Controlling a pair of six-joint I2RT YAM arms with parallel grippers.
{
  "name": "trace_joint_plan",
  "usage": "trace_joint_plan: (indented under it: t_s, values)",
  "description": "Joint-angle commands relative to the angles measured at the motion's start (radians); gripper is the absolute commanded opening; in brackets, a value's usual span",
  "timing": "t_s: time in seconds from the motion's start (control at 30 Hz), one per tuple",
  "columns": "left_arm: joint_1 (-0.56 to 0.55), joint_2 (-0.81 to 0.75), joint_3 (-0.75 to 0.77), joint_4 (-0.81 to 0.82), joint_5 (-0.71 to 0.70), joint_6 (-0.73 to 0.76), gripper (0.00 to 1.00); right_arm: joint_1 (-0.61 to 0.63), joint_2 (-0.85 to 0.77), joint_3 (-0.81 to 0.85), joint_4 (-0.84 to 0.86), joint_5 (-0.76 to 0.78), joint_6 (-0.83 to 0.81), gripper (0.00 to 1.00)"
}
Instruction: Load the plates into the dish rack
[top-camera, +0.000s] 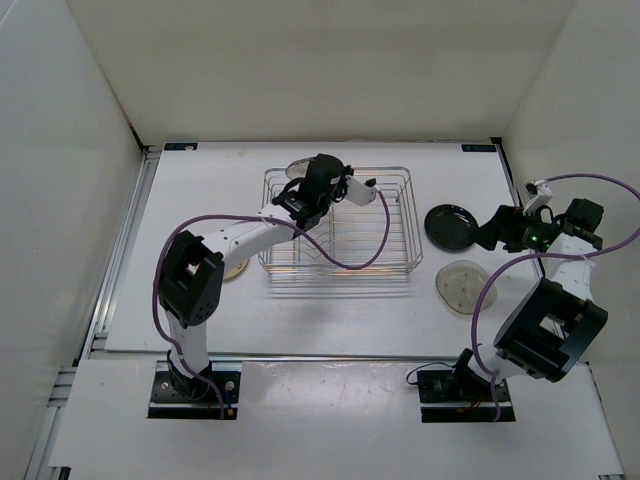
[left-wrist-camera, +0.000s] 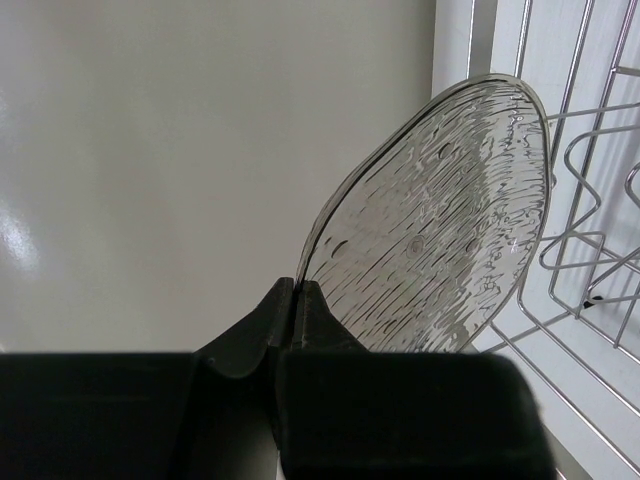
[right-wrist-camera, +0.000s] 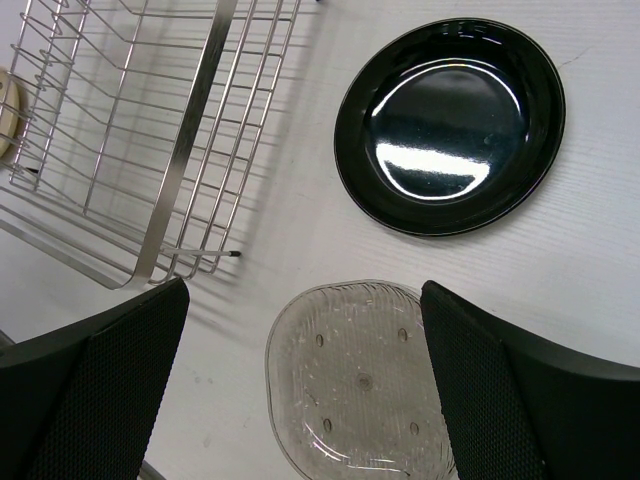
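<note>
My left gripper (top-camera: 306, 182) is shut on the rim of a pale translucent grey plate (left-wrist-camera: 440, 220). It holds the plate on edge over the back-left corner of the silver wire dish rack (top-camera: 337, 225); the plate also shows in the top view (top-camera: 298, 168). My right gripper (right-wrist-camera: 303, 290) is open and empty above the table, right of the rack. A second translucent plate (right-wrist-camera: 360, 385) lies flat below it. The glossy black plate (right-wrist-camera: 450, 125) lies just beyond. The tan plate (top-camera: 237, 268) lies left of the rack, partly hidden by my left arm.
The rack's wire dividers (left-wrist-camera: 590, 230) show to the right of the held plate. White walls enclose the table on three sides. The left arm's purple cable (top-camera: 360, 262) hangs across the rack. The rack's near right corner (right-wrist-camera: 190, 130) is left of my right gripper.
</note>
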Motion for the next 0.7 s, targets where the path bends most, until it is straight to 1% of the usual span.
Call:
trace_joint_plan:
  t_s: [0.0, 0.23, 0.37, 0.67]
  values:
    - [0.016, -0.049, 0.018, 0.009, 0.002, -0.004, 0.11, -0.013, -0.018, 0.01, -0.007, -0.035, -0.018, 1.0]
    - [0.017, 0.013, 0.041, 0.009, -0.007, -0.004, 0.11, -0.013, -0.018, 0.01, -0.016, -0.045, -0.018, 1.0]
    - [0.017, 0.033, 0.059, 0.009, -0.007, 0.006, 0.11, -0.022, -0.018, 0.01, -0.016, -0.055, -0.027, 1.0]
    - [0.017, 0.053, 0.05, 0.019, -0.007, 0.006, 0.11, -0.032, -0.018, 0.01, -0.016, -0.064, -0.027, 1.0]
